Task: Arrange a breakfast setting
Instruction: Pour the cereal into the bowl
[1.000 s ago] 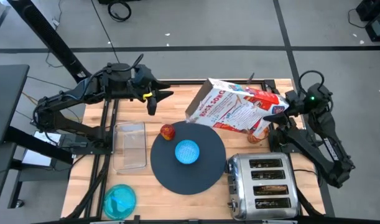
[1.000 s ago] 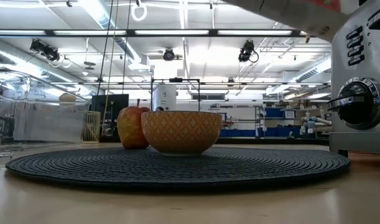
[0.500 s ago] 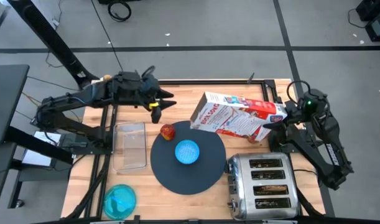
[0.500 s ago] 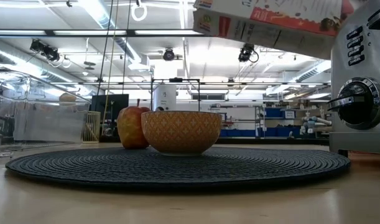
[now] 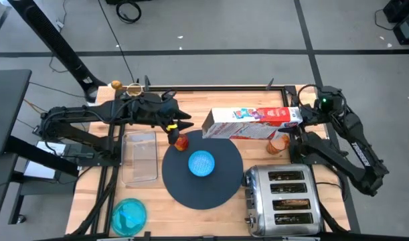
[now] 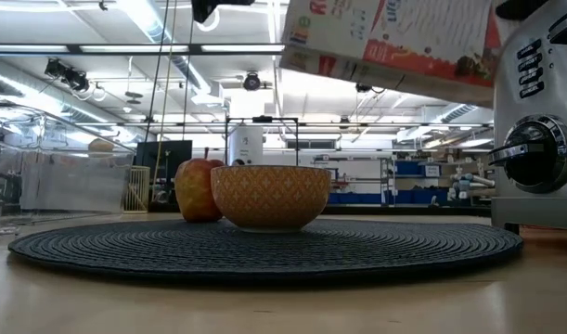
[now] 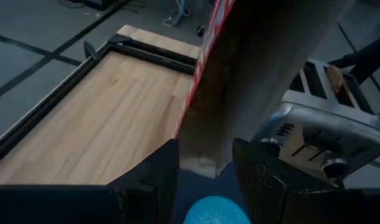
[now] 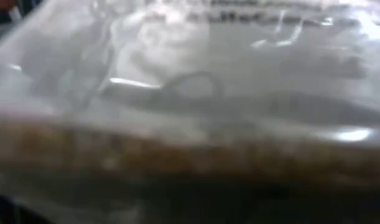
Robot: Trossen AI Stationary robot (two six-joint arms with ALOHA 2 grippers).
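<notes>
Your blue bowl (image 5: 202, 163) sits in the middle of the round mat (image 5: 184, 186), and the apple (image 5: 181, 142) rests at the mat's far edge. The right claw (image 5: 296, 118) grips one end of a cereal box (image 5: 251, 120), held on its side in the air above the bowl. The left claw (image 5: 174, 126) hangs near the apple with its fingers a little apart, holding nothing. The teal plate (image 5: 128, 215) waits at the table's near left corner. The orange cup (image 5: 278, 143) stands by the toaster (image 5: 283, 195), toast (image 5: 292, 202) inside. Cereal, plate, cup and toast look still to do.
</notes>
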